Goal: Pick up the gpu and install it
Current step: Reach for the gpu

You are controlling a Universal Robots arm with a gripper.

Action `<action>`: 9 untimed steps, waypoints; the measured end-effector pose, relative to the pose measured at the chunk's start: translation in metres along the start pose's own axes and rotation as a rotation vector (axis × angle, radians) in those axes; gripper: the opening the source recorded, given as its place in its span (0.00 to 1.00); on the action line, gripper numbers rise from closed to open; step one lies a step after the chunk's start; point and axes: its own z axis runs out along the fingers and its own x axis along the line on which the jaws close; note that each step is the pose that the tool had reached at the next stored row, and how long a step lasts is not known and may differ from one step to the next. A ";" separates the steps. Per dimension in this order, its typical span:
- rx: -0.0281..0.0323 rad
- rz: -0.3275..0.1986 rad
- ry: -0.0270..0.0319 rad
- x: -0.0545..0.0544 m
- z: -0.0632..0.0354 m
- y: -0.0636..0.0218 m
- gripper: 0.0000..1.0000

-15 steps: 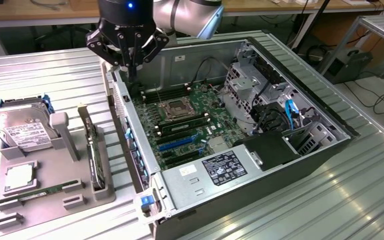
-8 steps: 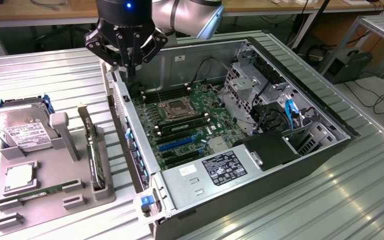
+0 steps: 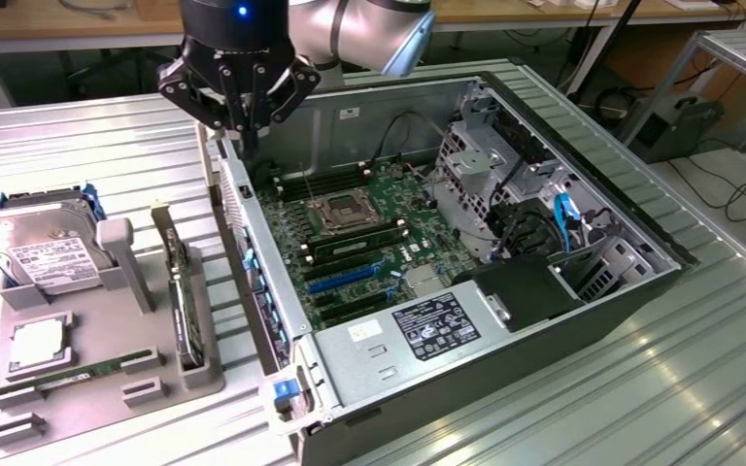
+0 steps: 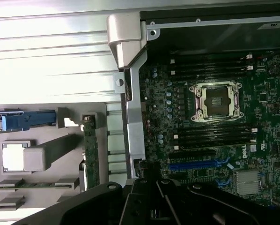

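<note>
The gpu (image 3: 187, 311) stands on edge in a slot of the gray holder (image 3: 101, 379), which lies on the table (image 3: 88, 146) at the exterior view's left of the open case (image 3: 477, 388). It is just beside the case's side wall, and nothing grips it.

The jaws are pressed together with nothing between them. They hang from the arm (image 3: 360, 29) over the far end of that same wall, above and apart from the gpu.

The exterior view takes in the whole holder. A hard drive (image 3: 43, 248) leans in its far end, a square chip (image 3: 39, 342) lies flat in a pocket, and a RAM stick (image 3: 82, 374) lies in a groove at the near end. The same view shows the power supply (image 3: 412, 330) with its label in the case's near corner and the drive cages (image 3: 503, 175) at the exterior view's right.

The wrist view looks straight down. There the gpu (image 4: 90, 150) shows as a thin green edge between two holder posts, with the case wall (image 4: 133, 131) running alongside it. The motherboard (image 4: 215, 140) appears in closer detail, with the open socket (image 4: 216, 101), dark memory slots on either side of it, and a blue slot (image 4: 196, 165) closest to the dark jaws. The blue clip (image 4: 27, 120) of the hard drive sits at the holder's edge.
</note>
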 end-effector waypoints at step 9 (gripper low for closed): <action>0.0000 0.000 -0.0001 0.008 -0.0001 -0.0006 0.11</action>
